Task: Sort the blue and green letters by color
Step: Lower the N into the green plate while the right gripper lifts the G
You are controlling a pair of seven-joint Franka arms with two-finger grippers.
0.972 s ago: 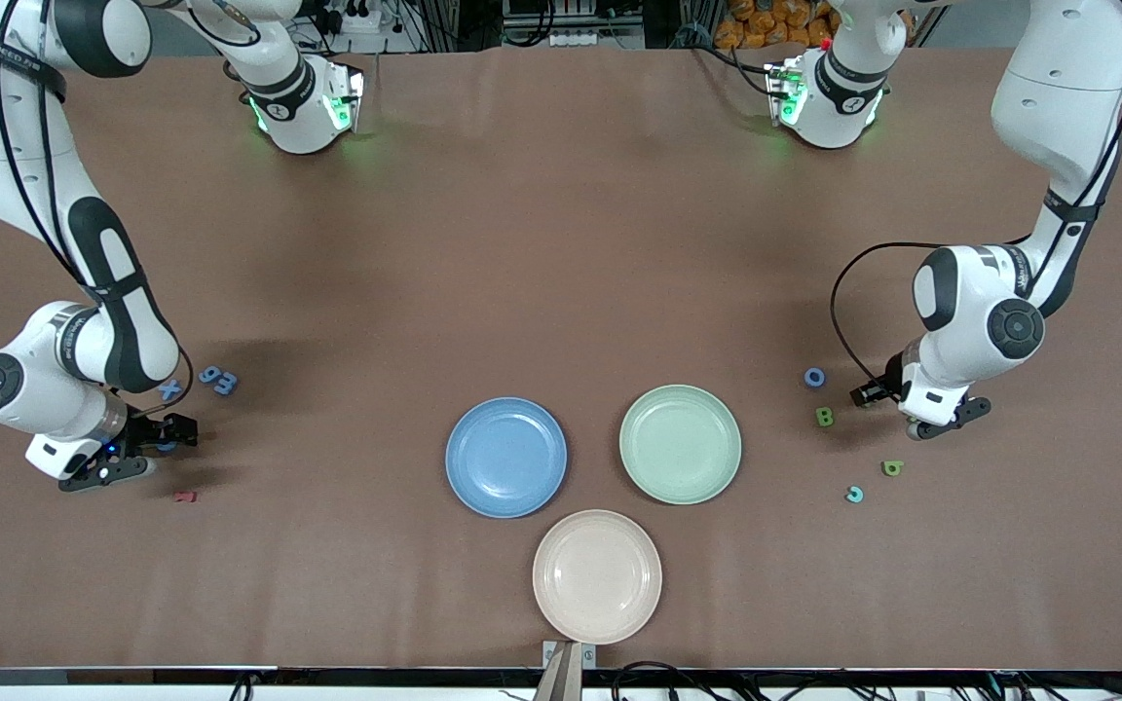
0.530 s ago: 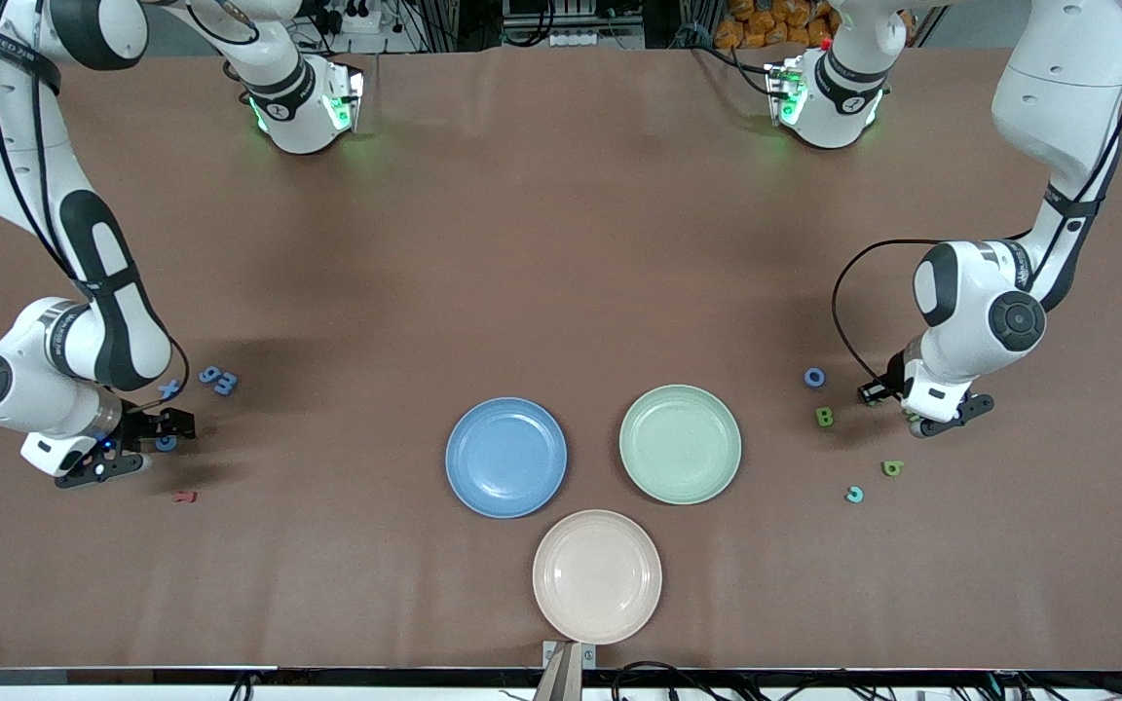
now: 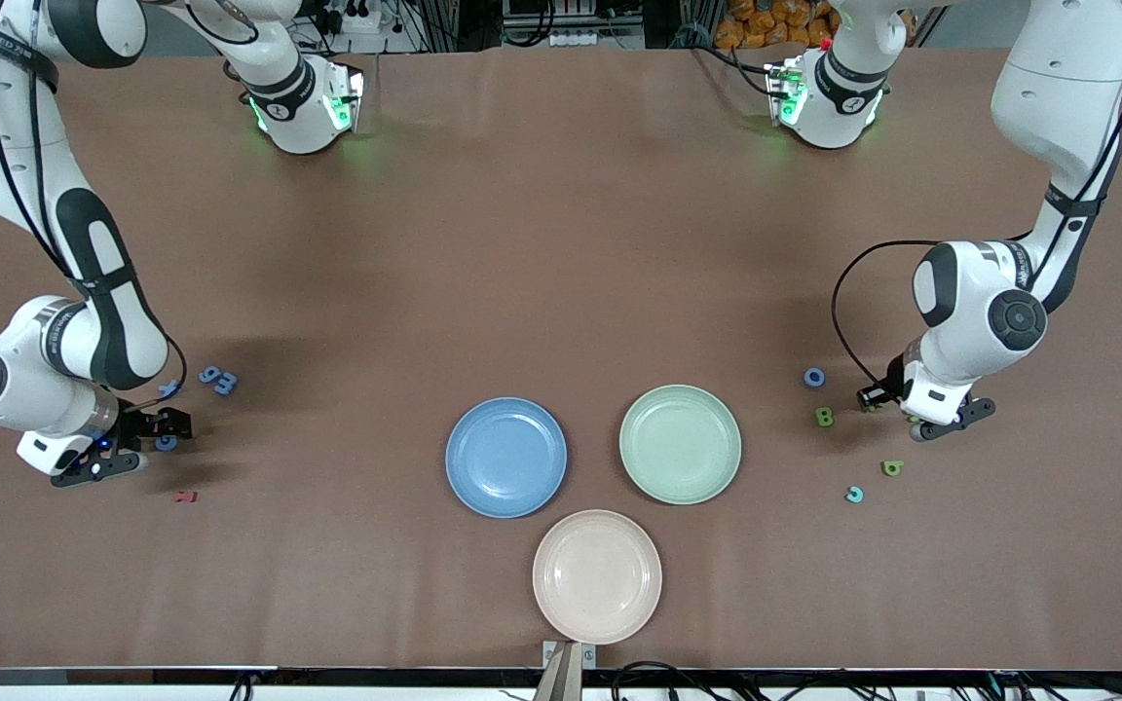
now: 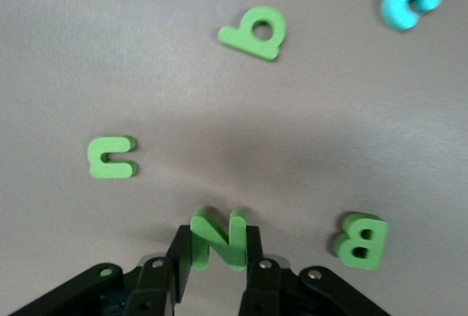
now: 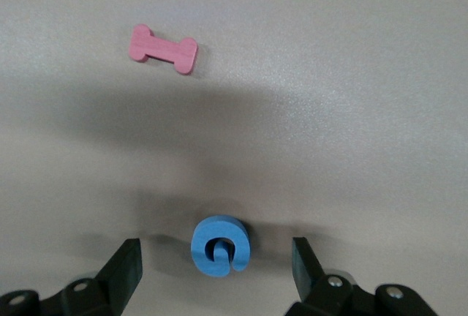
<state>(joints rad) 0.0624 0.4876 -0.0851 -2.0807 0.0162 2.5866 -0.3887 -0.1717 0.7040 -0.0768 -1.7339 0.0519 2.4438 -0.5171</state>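
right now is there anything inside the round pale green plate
Nothing: the round pale green plate is bare inside. What lies under it is covered. The left hand has shut on a flat green foam letter N toward its end of the table.

The left gripper (image 4: 218, 257) is clamped on the N (image 4: 218, 237); the right gripper (image 5: 216, 268) is spread around the blue letter (image 5: 220, 246).

One high front camera, two close wrist cameras.
Front view: looks down across the whole table (image 3: 561, 243) toward the arm bases. Left wrist view: hangs close over the green N (image 4: 360, 241) (image 3: 824, 417). Right wrist view: close over the blue G (image 5: 220, 246) (image 3: 166, 442).
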